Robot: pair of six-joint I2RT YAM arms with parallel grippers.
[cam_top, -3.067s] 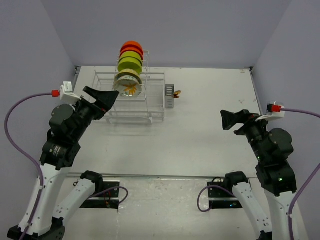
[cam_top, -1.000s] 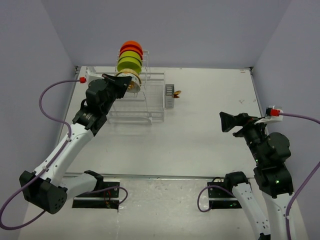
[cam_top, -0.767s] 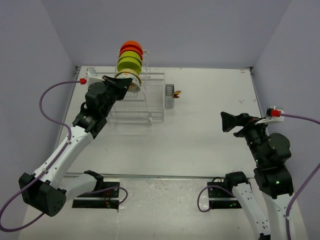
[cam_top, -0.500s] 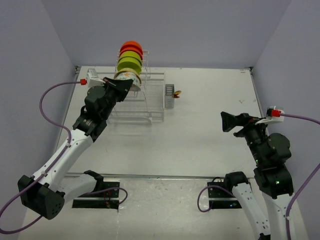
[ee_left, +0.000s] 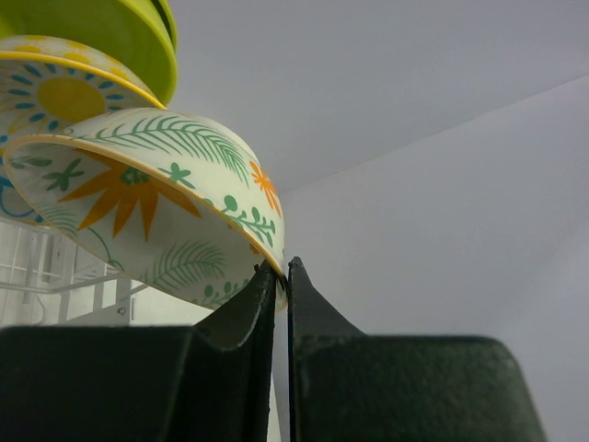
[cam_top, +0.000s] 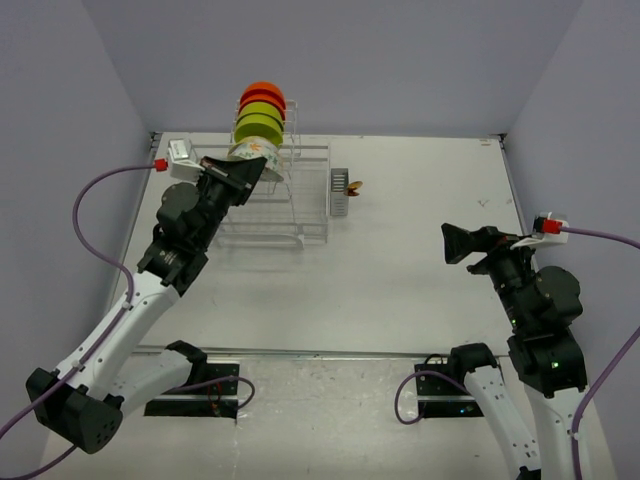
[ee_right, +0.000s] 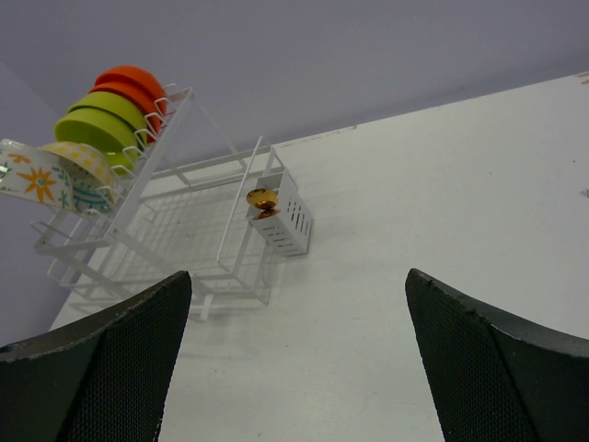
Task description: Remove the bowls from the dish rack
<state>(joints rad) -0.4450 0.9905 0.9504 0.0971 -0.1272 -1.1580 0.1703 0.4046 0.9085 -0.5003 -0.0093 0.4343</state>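
Observation:
The white wire dish rack (cam_top: 300,225) stands at the table's back left. On its upright tier sit orange bowls (cam_top: 263,94), lime-green bowls (cam_top: 258,122) and, frontmost, a pale flower-patterned bowl (cam_top: 254,150). My left gripper (ee_left: 281,273) is shut on the lower rim of that flowered bowl (ee_left: 147,207), which tilts in front of a second patterned bowl (ee_left: 55,97) and a green bowl (ee_left: 101,28). In the top view the left gripper (cam_top: 258,166) is at the tier. My right gripper (ee_right: 296,276) hangs open and holds nothing, far right of the rack (ee_right: 184,239). In the top view the right gripper (cam_top: 455,242) faces left.
A small grey cutlery basket (cam_top: 339,192) hangs on the rack's right end, with a gold-brown object (ee_right: 262,199) in it. Grey walls close in the table at the back and sides. Bare white table (cam_top: 420,200) lies between the rack and the right arm.
The left arm reached to the tier, shut on the front flowered bowl's rim, then drew up and back a little, tilting the bowl. The right arm stayed still.

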